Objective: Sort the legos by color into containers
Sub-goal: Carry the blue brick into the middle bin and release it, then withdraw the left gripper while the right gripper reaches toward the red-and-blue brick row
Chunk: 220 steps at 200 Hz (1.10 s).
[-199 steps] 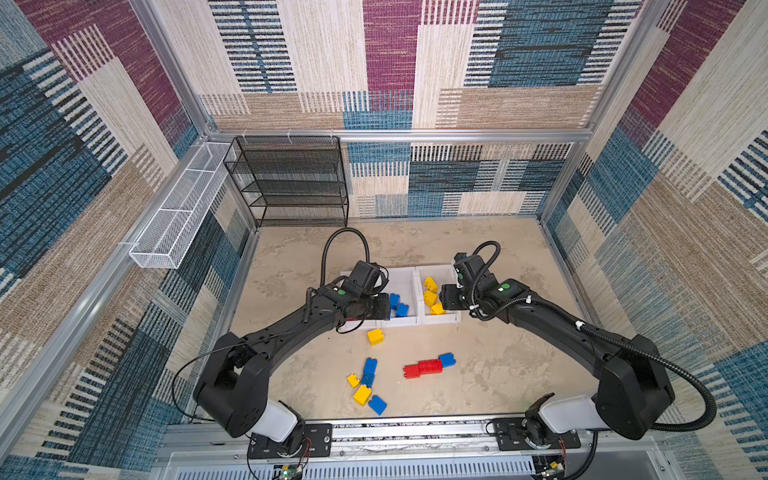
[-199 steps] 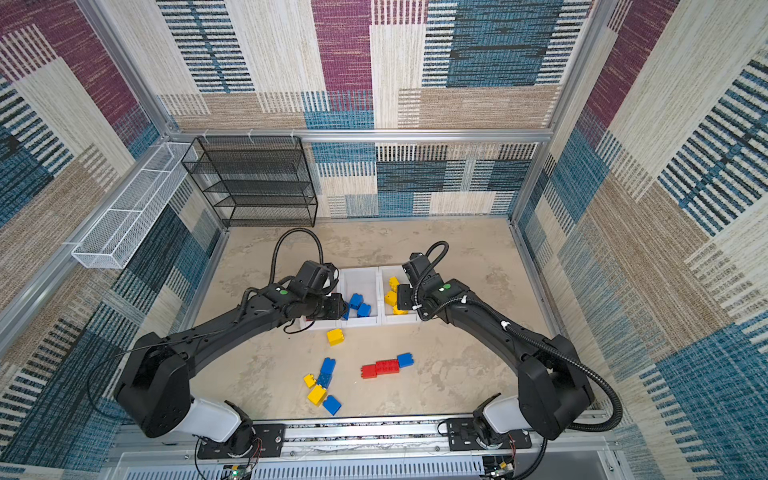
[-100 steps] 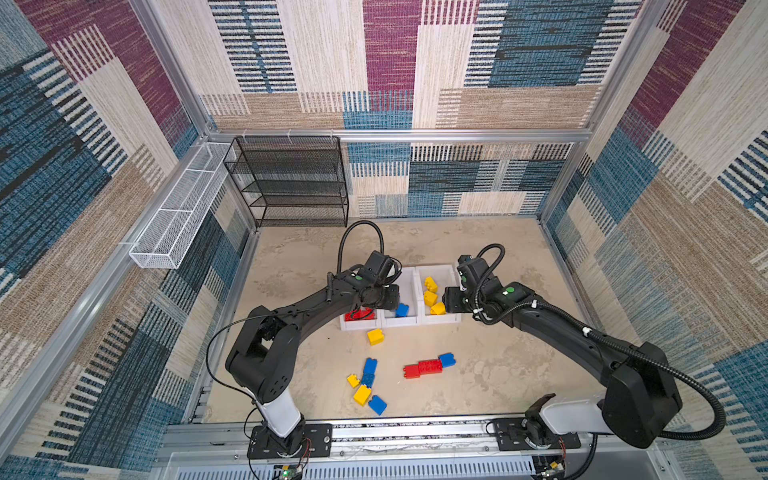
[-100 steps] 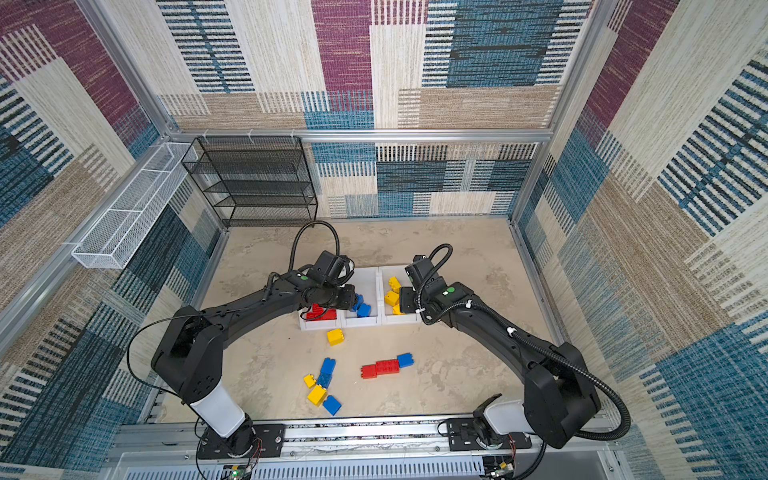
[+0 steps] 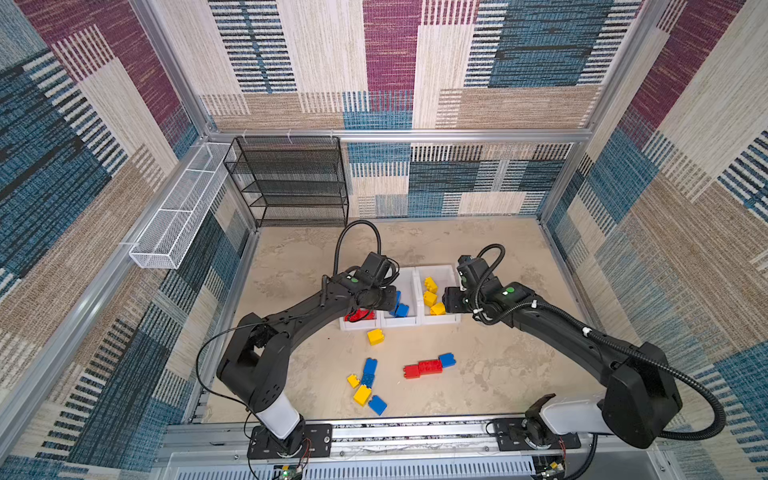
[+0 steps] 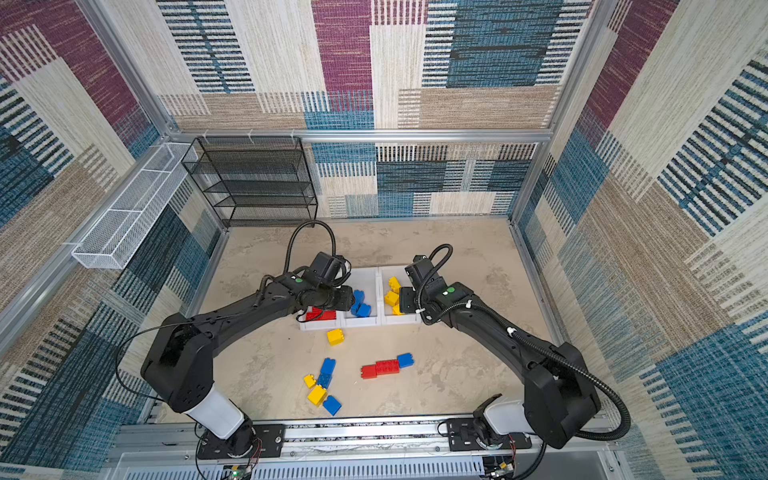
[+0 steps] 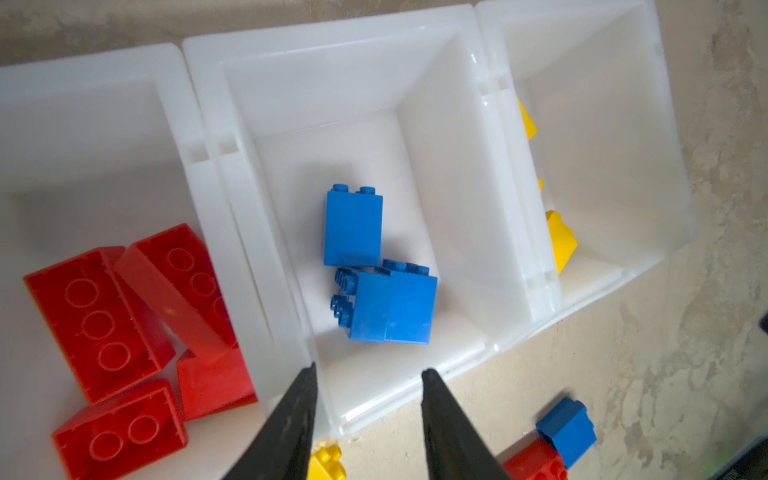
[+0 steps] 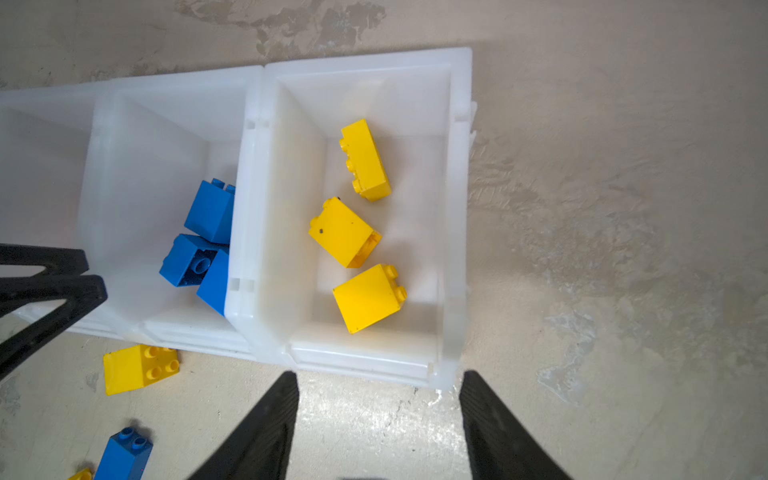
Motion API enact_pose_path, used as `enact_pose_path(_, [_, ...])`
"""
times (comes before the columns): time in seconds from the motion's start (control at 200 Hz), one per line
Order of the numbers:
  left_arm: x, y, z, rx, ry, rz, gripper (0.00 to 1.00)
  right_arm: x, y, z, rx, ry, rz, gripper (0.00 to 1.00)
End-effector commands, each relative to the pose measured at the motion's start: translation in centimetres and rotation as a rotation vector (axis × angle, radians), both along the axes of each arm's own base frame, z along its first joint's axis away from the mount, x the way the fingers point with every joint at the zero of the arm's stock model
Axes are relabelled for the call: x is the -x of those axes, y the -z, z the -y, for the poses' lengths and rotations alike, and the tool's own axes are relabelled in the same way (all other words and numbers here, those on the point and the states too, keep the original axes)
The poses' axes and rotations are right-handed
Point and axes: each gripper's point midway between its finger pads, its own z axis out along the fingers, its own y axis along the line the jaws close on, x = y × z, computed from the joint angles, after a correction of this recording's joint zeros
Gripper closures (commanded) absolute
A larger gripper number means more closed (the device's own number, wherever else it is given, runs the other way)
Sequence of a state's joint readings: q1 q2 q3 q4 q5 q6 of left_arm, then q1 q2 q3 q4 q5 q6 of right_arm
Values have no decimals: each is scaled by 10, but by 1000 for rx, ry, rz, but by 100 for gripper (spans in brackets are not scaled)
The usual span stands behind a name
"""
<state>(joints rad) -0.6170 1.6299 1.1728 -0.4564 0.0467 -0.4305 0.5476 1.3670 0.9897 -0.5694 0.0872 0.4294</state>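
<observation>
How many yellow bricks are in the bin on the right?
3, all in the right-end bin: back brick, middle brick, front brick. Bin floor fully visible, none hidden.

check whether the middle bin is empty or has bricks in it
Not empty. The middle bin holds three blue bricks lying on its floor, clear in both wrist views.

Left gripper point(image 6: 345, 301) hangs over the bins point(image 6: 360, 323), apparently empty; loose legos point(image 6: 384, 369) lie nearby.
</observation>
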Motion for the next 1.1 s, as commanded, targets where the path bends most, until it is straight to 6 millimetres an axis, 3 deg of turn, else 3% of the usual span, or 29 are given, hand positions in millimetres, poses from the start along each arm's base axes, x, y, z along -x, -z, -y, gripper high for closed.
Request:
enact_pose_path(0.0, [3,-5,-11,-28,-11,30,55,0,0,1,-2,3,2,35])
enact_pose_path(0.27, [21,-16,-41,-46,-68,73,53,11,8,6,12,-6,-26,35])
enact_pose_path(0.466, [34,-18,-71,-40,-151,90,51,30,19,9,11,-7,-70,35])
enact_pose_path(0.801, [57,-10,-122,-36,-288,86,50,91,53,-39,50,-117,-203,33])
enact_pose_path(1.097, [67,-3,-137,-27,-330,77,49,132,78,-66,105,-177,-298,25])
